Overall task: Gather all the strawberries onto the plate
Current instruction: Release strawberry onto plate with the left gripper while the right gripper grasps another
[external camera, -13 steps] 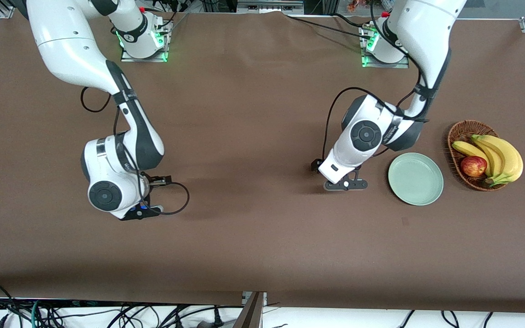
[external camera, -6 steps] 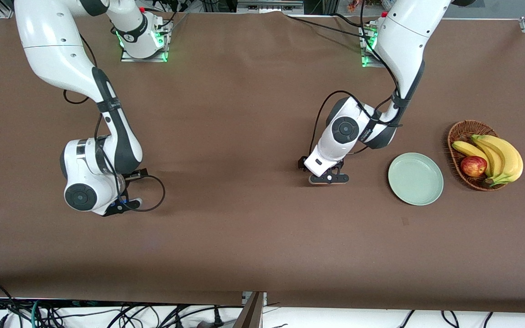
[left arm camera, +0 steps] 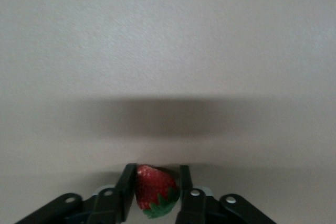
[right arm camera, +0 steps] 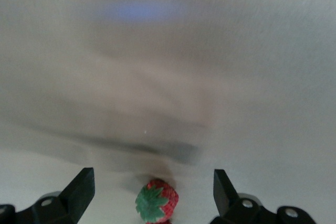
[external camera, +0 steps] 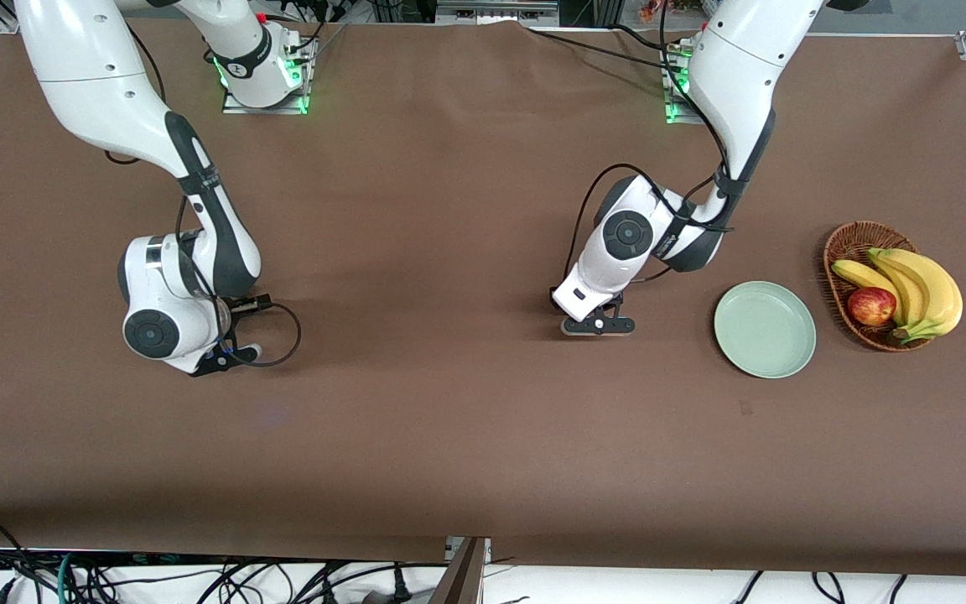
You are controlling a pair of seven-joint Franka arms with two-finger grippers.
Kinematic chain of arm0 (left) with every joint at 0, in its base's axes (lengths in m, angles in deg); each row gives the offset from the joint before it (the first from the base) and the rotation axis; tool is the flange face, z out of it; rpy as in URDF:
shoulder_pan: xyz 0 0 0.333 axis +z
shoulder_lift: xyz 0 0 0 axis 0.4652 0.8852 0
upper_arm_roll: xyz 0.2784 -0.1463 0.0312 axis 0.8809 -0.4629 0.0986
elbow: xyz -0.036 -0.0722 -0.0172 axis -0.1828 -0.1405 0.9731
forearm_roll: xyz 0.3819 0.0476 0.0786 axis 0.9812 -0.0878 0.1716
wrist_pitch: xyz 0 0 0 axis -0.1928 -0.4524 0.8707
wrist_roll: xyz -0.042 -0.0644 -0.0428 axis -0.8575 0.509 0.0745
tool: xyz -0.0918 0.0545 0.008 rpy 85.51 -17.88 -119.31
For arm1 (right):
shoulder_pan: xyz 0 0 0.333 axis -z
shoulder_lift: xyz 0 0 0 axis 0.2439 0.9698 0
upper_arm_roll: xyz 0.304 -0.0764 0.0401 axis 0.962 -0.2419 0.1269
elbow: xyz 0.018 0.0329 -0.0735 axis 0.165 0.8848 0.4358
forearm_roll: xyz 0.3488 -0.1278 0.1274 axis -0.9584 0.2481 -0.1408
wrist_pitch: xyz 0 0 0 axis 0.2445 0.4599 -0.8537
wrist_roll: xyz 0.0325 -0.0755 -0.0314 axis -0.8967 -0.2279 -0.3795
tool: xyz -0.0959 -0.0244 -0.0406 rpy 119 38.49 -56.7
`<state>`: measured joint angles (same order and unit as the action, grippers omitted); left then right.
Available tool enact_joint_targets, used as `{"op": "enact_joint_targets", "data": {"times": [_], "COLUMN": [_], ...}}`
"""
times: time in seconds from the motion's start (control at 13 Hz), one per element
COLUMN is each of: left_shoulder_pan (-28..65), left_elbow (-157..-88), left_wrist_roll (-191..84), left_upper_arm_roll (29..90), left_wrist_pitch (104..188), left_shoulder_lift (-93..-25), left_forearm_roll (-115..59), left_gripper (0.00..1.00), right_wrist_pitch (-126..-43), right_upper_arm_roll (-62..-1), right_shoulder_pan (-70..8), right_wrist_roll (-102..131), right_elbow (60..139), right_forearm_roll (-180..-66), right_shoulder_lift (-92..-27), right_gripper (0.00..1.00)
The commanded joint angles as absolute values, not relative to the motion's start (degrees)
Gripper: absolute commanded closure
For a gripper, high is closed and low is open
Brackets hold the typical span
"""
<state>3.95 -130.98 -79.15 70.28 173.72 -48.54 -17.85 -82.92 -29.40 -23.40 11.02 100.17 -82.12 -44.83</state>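
Observation:
My left gripper (external camera: 598,325) is low over the table, beside the plate (external camera: 765,329) toward the table's middle. In the left wrist view my left gripper (left arm camera: 156,168) is shut on a strawberry (left arm camera: 155,187), red with a green cap. My right gripper (external camera: 227,361) is low over the table toward the right arm's end. In the right wrist view it (right arm camera: 153,174) is open, with a second strawberry (right arm camera: 157,200) lying on the table between its fingers, touching neither. The front view hides both berries under the grippers. The pale mint-green plate holds nothing. I see no third strawberry.
A brown wicker basket (external camera: 856,237) stands beside the plate at the left arm's end, holding bananas (external camera: 919,285) and a red apple (external camera: 871,305). The brown table cover (external camera: 449,403) spreads wide between the two arms.
My left gripper has moved away from the plate toward the table's middle. My right gripper has moved toward the right arm's end, mostly in the first half second. Plate and basket have not moved.

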Motion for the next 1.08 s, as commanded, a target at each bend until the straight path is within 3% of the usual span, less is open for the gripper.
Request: {"op": "enact_joint_targets", "data": {"times": [0.0,0.08,0.31,0.38,0.62,0.69,0.85,1.0], "left_shoulder_pan": [3.81,4.51,13.28,16.18,24.70,28.04,31.66,33.78], "left_elbow": [-131.78,-131.51,-128.01,-126.69,-125.80,-125.80,-126.32,-126.85], "left_wrist_roll": [-79.54,-78.93,-62.99,-56.23,-35.22,-28.45,-20.24,-18.89], "left_upper_arm_roll": [70.88,71.23,71.15,71.15,71.59,71.50,71.67,71.67], "left_wrist_pitch": [170.14,166.91,154.26,151.17,148.24,148.33,148.77,149.03], "left_shoulder_lift": [-51.02,-52.86,-57.70,-57.97,-58.59,-58.15,-56.57,-55.08], "left_forearm_roll": [-16.70,-16.70,-16.70,-16.70,-16.70,-16.70,-16.62,-16.53], "left_gripper": [0.89,0.90,0.87,0.85,0.83,0.76,0.74,0.72], "right_wrist_pitch": [-84.48,-84.57,-84.57,-85.00,-85.27,-85.36,-86.06,-87.02], "right_upper_arm_roll": [-29.31,-29.75,-29.93,-29.93,-29.93,-29.93,-29.93,-29.93], "right_shoulder_pan": [-23.17,-23.08,-22.99,-22.91,-22.91,-22.91,-22.99,-22.91], "right_wrist_roll": [10.11,10.02,10.02,10.02,10.02,10.02,10.11,10.11], "right_elbow": [105.74,106.62,107.24,107.24,107.24,107.24,107.24,107.16], "right_forearm_roll": [-81.73,-81.73,-81.73,-81.73,-81.73,-81.73,-81.82,-81.91], "right_shoulder_lift": [-48.96,-49.40,-49.75,-49.66,-49.49,-49.40,-49.23,-48.87], "right_gripper": [0.01,0.03,0.28,0.31,0.34,0.42,0.58,0.62]}}
